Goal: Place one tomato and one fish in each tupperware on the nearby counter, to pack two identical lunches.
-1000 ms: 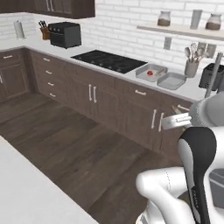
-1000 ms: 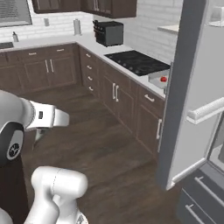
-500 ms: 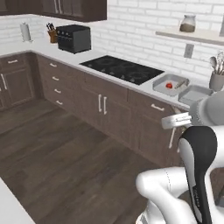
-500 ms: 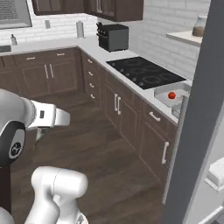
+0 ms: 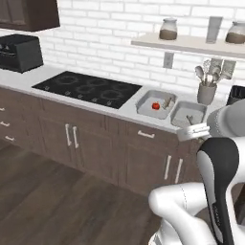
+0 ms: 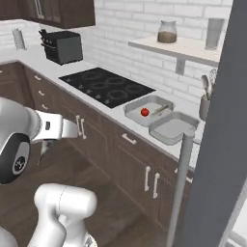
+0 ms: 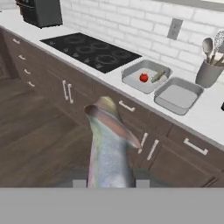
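Closer counter (image 5: 124,111); fish (image 7: 108,144) in all views

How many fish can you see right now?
2: one fish held in the tool, and one lying beside the tomato in the left tupperware. The right tupperware looks empty.

2 tupperware (image 7: 144,75) (image 7: 177,95) side by side on the counter (image 7: 205,114); tomato (image 7: 143,78), probably fish, in 1.
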